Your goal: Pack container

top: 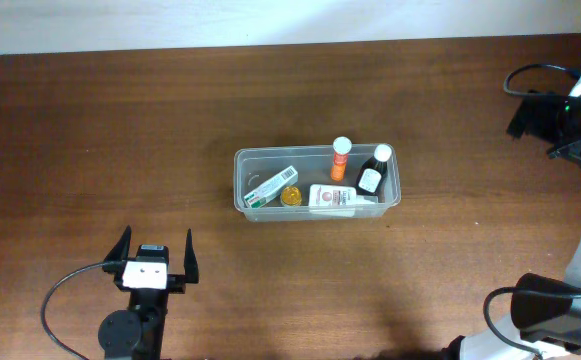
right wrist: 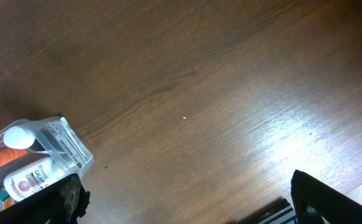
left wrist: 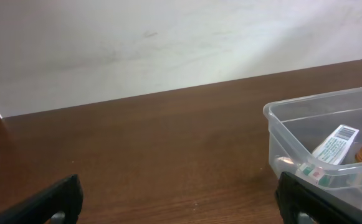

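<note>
bare table (top: 120, 130) all round, container (top: 242, 190) crowded

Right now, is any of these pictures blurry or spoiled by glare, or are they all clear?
Overhead: the light is even and everything is sharp, including the container. Left wrist: a pale band of light crosses the wall, and the left hand's fingers are dark, blurred shapes. Right wrist: there is white glare on the table, and the right hand's fingers are out of focus.
</note>
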`<state>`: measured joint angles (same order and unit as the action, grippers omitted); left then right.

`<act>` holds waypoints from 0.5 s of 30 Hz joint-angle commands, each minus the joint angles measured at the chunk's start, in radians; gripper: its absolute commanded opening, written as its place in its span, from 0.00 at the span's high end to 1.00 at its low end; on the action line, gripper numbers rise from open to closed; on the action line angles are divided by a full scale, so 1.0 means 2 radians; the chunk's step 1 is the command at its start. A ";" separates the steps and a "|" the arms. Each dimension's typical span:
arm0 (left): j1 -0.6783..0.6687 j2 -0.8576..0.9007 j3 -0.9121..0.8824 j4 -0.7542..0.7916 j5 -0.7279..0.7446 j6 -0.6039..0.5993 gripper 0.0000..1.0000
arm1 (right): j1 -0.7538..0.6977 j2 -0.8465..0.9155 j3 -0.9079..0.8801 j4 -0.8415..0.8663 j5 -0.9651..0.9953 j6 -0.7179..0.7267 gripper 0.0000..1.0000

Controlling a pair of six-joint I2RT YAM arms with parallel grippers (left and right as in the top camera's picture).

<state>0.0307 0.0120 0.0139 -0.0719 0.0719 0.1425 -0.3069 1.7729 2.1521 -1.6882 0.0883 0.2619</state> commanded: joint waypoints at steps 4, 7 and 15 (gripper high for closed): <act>0.003 -0.003 -0.002 -0.002 0.005 0.008 0.01 | 0.001 -0.033 0.000 0.000 0.001 0.005 0.02; 0.003 -0.003 -0.002 -0.002 0.005 0.008 0.01 | 0.002 -0.069 0.000 0.000 0.001 0.005 0.02; 0.003 -0.003 -0.002 -0.002 0.005 0.008 0.00 | 0.020 -0.220 -0.022 0.008 0.006 0.005 0.02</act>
<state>0.0307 0.0120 0.0139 -0.0719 0.0719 0.1425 -0.2771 1.4193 2.1483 -1.6867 0.0891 0.2619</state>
